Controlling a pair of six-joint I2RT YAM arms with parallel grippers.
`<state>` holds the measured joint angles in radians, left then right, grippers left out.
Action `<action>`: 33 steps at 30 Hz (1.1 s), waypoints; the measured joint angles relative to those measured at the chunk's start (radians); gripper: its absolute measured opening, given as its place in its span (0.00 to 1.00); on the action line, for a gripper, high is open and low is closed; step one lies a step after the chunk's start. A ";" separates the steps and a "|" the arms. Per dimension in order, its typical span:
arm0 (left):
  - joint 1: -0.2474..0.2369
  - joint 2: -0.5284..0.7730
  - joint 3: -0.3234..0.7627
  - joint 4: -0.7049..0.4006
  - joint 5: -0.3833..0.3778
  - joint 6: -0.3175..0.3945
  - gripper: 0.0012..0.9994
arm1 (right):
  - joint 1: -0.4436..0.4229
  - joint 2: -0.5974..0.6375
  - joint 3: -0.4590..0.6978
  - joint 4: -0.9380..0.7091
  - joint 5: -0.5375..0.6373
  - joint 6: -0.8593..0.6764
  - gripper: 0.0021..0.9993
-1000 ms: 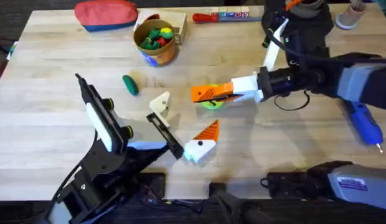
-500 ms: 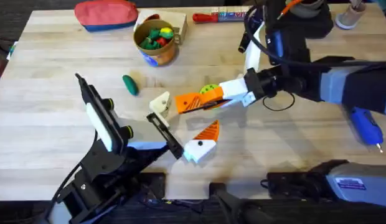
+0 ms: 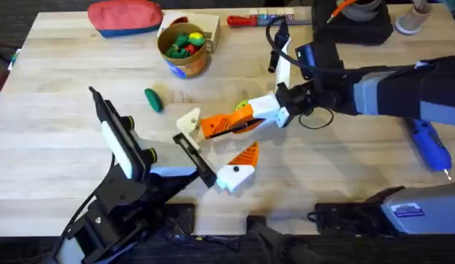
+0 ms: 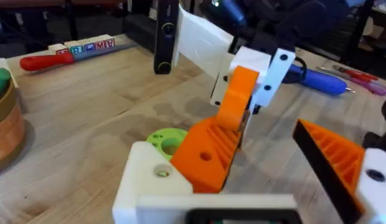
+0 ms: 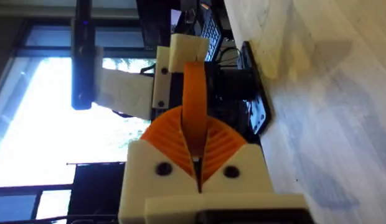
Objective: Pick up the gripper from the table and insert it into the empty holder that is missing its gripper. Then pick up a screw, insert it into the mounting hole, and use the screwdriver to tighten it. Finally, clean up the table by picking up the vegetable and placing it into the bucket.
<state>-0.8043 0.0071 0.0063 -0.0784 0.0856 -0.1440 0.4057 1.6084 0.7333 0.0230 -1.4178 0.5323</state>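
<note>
My right gripper (image 3: 241, 121) is shut on the orange gripper (image 3: 215, 125), whose tip lies against the plain white holder (image 3: 189, 120). Seen from the left wrist, the orange gripper (image 4: 208, 155) rests tilted on the holder (image 4: 148, 186) beside its mounting hole. That holder is one finger of my left gripper (image 3: 216, 141), which stands open; its other finger (image 3: 238, 167) is white with an orange wedge. The dark green vegetable (image 3: 153, 100) lies left of the holder. The bucket (image 3: 183, 48) stands at the back. The blue screwdriver (image 3: 431, 147) lies at the far right. The screw is out of view.
A lime-green disc (image 3: 246, 107) lies just behind the right gripper. A red pouch (image 3: 125, 16) and a red-handled screwdriver (image 3: 246, 20) lie along the far edge. A white box (image 3: 205, 26) sits behind the bucket, which holds small toys.
The right gripper has carried the orange gripper leftward across the middle until it meets the white holder. The left arm has stayed still.
</note>
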 joint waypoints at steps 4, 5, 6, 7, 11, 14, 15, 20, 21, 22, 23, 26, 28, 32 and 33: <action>0.000 0.000 0.000 0.000 0.000 0.000 0.99 | 0.000 0.000 0.017 0.004 -0.022 0.015 0.00; 0.000 0.000 0.000 0.000 0.000 0.000 0.99 | 0.000 0.000 0.017 0.003 -0.025 0.019 0.00; 0.000 0.000 0.000 0.000 0.000 0.000 0.99 | 0.000 0.000 0.017 0.004 -0.028 0.020 0.00; 0.000 0.000 0.000 0.000 0.000 0.000 0.99 | 0.000 0.000 0.017 0.006 -0.028 0.022 0.00; 0.000 0.000 0.000 0.000 0.000 0.000 0.99 | 0.000 0.000 0.017 0.045 -0.027 0.033 0.00; 0.000 0.000 0.000 0.000 -0.001 0.000 0.99 | 0.000 0.014 0.019 0.054 -0.028 0.045 0.00; 0.000 0.000 0.000 0.000 -0.002 0.000 0.99 | 0.000 0.024 0.020 0.055 -0.028 0.046 0.00; 0.001 0.000 0.000 -0.001 -0.003 -0.008 0.99 | 0.017 0.065 0.024 0.056 -0.036 0.049 0.00; 0.001 0.000 0.000 -0.001 -0.004 -0.008 0.99 | 0.022 0.071 0.028 0.056 -0.042 0.049 0.00; 0.001 0.000 0.000 -0.001 -0.007 -0.008 0.99 | 0.025 0.078 0.034 0.056 -0.047 0.049 0.00; 0.001 0.000 0.000 -0.001 -0.010 -0.008 0.99 | 0.027 0.085 0.040 0.056 -0.050 0.050 0.00; 0.001 0.000 0.000 -0.001 -0.010 -0.008 0.99 | 0.029 0.098 0.058 0.056 -0.057 0.053 0.00; 0.001 0.000 0.000 -0.001 -0.009 -0.007 0.99 | 0.031 0.100 0.070 0.055 -0.056 0.057 0.00; 0.001 0.000 0.000 0.001 0.004 -0.006 0.99 | 0.044 0.102 0.105 0.055 -0.044 0.068 0.00; 0.001 0.000 0.000 0.003 0.022 -0.002 0.99 | 0.053 0.113 0.124 0.055 -0.031 0.081 0.00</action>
<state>-0.8031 0.0071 0.0063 -0.0750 0.1074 -0.1463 0.4585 1.7212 0.8574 0.0784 -1.4492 0.6138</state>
